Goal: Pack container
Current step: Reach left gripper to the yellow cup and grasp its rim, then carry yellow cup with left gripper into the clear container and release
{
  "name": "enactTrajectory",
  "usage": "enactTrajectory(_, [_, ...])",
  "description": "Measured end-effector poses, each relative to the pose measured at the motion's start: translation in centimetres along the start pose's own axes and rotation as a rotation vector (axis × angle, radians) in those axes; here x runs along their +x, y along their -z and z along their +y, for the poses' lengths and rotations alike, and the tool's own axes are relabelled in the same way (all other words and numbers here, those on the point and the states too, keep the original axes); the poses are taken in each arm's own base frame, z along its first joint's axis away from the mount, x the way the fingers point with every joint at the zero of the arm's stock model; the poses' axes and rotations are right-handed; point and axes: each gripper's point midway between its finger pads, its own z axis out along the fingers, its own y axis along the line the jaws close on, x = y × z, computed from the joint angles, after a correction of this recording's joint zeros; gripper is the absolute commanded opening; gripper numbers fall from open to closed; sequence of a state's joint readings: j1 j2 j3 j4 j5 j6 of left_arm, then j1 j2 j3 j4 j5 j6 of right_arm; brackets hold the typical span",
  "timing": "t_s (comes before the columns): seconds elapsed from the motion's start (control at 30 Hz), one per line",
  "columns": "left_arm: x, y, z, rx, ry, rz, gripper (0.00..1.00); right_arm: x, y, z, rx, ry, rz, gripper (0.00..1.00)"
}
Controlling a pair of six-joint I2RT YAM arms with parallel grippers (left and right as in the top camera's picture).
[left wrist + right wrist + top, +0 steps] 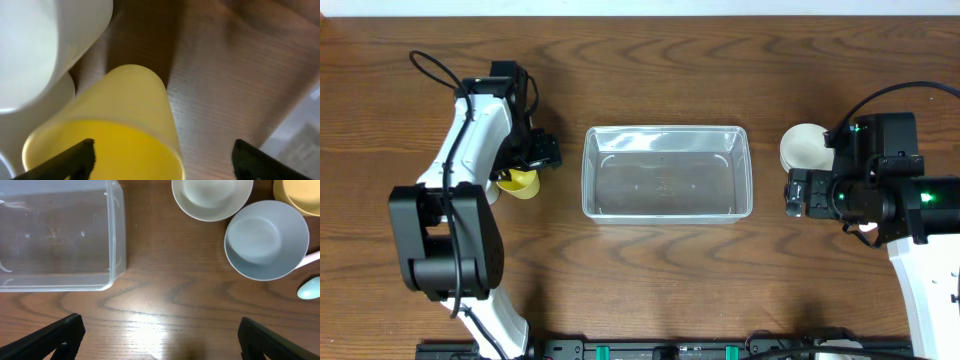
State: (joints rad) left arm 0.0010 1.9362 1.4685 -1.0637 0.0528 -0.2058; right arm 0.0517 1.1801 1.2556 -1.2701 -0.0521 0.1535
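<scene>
No readable text, labels or numbers anywhere

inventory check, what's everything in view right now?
container: 1, clear, table centre, empty
yellow cup: 1, yellow, left of container
white cups: 2 seen, white, beside yellow cup
white bowl: 1, off-white, right of container
grey bowl: 1, pale grey, next to white bowl
yellow bowl: 1, yellow, beyond grey bowl, cut off
pink handle: 1, pink, by grey bowl
teal piece: 1, pale teal, below handle
table: 1, brown wood
left tool: 1, black, open at yellow cup
right tool: 1, black, open
</scene>
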Motion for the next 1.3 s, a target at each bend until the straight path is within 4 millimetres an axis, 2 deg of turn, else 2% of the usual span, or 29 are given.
enactTrajectory(0.1, [0.0, -0.6, 0.1, -0.01, 0.001, 0.016, 0.54, 0.1, 0.0, 0.0, 0.0, 0.0, 0.002, 0.99])
enactTrajectory(0.2, [0.2, -1.3, 0.2, -0.018, -0.003, 0.036, 0.43, 0.1, 0.0, 0.0, 0.0, 0.0, 0.003, 0.99])
enactTrajectory(0.3, [0.3, -1.6, 0.2, -0.021, -0.001, 0.048, 0.37, 0.1, 0.0, 0.0, 0.0, 0.0, 0.005, 0.99])
enactTrajectory(0.53, [0.4, -1.7, 0.3, -0.025, -0.001, 0.057, 0.14, 0.1, 0.0, 0.0, 0.001, 0.0, 0.005, 0.99])
enactTrajectory(0.7, [0.5, -1.7, 0.3, -0.025, -0.001, 0.059, 0.06, 0.1, 0.0, 0.0, 0.001, 0.0, 0.005, 0.99])
enactTrajectory(1.07, [0.5, -1.2, -0.1, -0.021, -0.013, 0.044, 0.06, 0.1, 0.0, 0.0, 0.001, 0.0, 0.005, 0.99])
enactTrajectory(1.17, [0.7, 0.1, -1.0, -0.014, -0.039, 0.013, 0.06, 0.1, 0.0, 0.0, 0.001, 0.0, 0.005, 0.99])
enactTrajectory(1.3, [0.7, 4.1, -3.4, 0.016, -0.112, -0.091, 0.06, 0.1, 0.0, 0.0, 0.001, 0.0, 0.005, 0.99])
